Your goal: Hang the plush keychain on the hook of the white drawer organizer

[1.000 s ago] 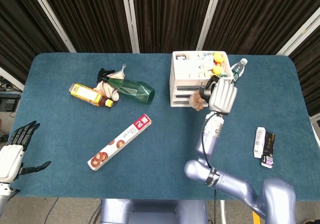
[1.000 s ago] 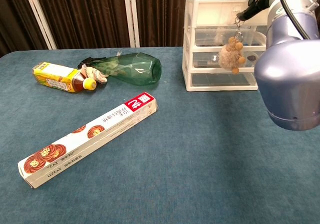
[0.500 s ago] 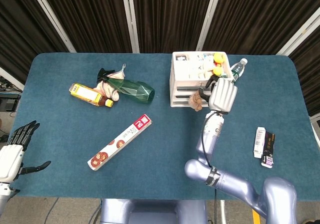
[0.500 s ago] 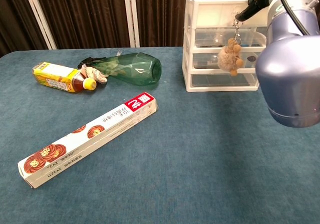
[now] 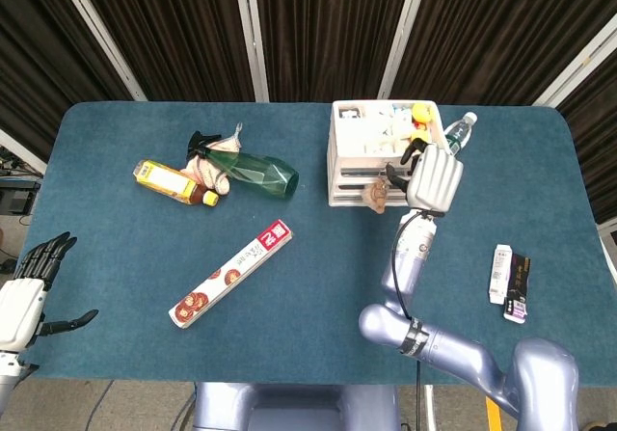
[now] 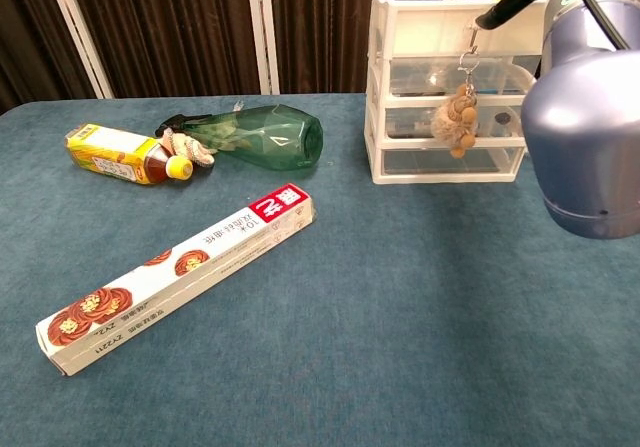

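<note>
The brown plush keychain (image 6: 452,122) dangles by its ring and chain in front of the white drawer organizer (image 6: 378,87), close against the upper drawers. My right hand (image 5: 434,178) is raised at the organizer's front right corner, and its dark fingertips (image 6: 508,0) are apart; the chain hangs from the organizer's hook. From above, the plush (image 5: 378,193) shows just left of that hand, at the front face of the organizer (image 5: 335,151). My left hand (image 5: 24,291) hovers off the table's near left corner, fingers spread and holding nothing.
A green spray bottle (image 5: 253,173), a yellow bottle (image 5: 172,182) and a small plush lie left of the organizer. A long wrap box (image 5: 231,273) lies mid-table. A water bottle (image 5: 461,132) stands right of the organizer; two small packets (image 5: 511,282) lie far right.
My right hand has barely moved, and the plush hangs at about the same place in front of the drawers. The left hand has stayed where it was.
</note>
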`<act>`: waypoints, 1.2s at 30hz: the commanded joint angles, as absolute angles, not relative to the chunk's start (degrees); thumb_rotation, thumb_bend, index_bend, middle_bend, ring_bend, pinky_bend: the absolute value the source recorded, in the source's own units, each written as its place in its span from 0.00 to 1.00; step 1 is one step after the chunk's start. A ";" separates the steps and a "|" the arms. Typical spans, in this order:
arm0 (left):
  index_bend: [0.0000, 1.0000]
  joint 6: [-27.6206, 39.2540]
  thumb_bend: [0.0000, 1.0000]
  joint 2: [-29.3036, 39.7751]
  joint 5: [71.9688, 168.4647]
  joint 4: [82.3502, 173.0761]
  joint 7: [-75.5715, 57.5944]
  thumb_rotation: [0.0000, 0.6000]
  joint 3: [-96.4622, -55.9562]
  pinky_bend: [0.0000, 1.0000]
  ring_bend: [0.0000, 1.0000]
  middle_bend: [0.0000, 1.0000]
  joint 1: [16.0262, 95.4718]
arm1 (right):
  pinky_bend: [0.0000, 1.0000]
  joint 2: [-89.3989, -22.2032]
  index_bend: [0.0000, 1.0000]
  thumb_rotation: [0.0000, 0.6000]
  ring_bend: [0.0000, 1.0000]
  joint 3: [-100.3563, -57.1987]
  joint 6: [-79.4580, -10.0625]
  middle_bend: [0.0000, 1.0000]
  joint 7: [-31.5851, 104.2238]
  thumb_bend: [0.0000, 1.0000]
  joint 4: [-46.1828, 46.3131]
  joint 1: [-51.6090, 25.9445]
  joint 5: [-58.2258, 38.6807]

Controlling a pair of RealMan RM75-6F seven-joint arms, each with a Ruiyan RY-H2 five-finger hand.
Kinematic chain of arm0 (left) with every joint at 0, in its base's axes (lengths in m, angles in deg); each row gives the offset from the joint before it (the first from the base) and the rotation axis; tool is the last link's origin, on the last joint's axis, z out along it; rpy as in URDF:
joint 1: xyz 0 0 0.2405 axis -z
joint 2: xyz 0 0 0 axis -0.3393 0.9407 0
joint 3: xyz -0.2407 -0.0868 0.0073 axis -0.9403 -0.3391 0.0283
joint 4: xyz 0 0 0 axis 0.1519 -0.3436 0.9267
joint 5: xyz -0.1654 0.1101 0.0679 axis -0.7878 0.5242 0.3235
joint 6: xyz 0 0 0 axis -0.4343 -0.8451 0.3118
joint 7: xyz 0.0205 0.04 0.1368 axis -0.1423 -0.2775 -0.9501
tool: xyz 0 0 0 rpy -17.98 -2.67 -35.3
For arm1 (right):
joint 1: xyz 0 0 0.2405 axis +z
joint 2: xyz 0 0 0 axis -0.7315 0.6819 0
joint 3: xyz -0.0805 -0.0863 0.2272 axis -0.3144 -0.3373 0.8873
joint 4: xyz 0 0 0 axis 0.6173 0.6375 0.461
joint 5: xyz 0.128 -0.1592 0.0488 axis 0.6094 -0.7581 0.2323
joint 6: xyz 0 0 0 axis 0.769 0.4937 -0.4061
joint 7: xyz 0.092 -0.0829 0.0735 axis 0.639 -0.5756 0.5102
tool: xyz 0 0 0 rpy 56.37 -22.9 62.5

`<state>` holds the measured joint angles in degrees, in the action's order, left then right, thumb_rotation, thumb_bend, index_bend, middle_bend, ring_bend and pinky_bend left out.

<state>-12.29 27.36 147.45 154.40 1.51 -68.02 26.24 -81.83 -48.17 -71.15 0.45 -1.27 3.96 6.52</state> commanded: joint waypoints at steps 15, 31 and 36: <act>0.02 -12.66 0.10 27.52 147.49 154.04 1.84 1.00 -67.98 0.00 0.00 0.00 25.99 | 0.83 -75.28 0.69 1.00 0.98 -53.89 -73.33 1.00 3.93 0.09 8.03 -3.61 1.66; 0.04 -16.73 0.10 25.21 151.14 151.17 -1.01 1.00 -67.76 0.00 0.00 0.00 24.95 | 0.09 -43.73 0.20 1.00 0.00 -76.65 -64.58 0.25 20.08 0.07 33.11 -28.35 -10.27; 0.04 -18.78 0.09 23.94 152.30 149.44 -2.70 1.00 -67.98 0.00 0.00 0.00 24.41 | 0.00 -38.30 0.06 1.00 0.00 -83.28 -65.54 0.01 27.38 0.05 31.46 -34.02 -19.03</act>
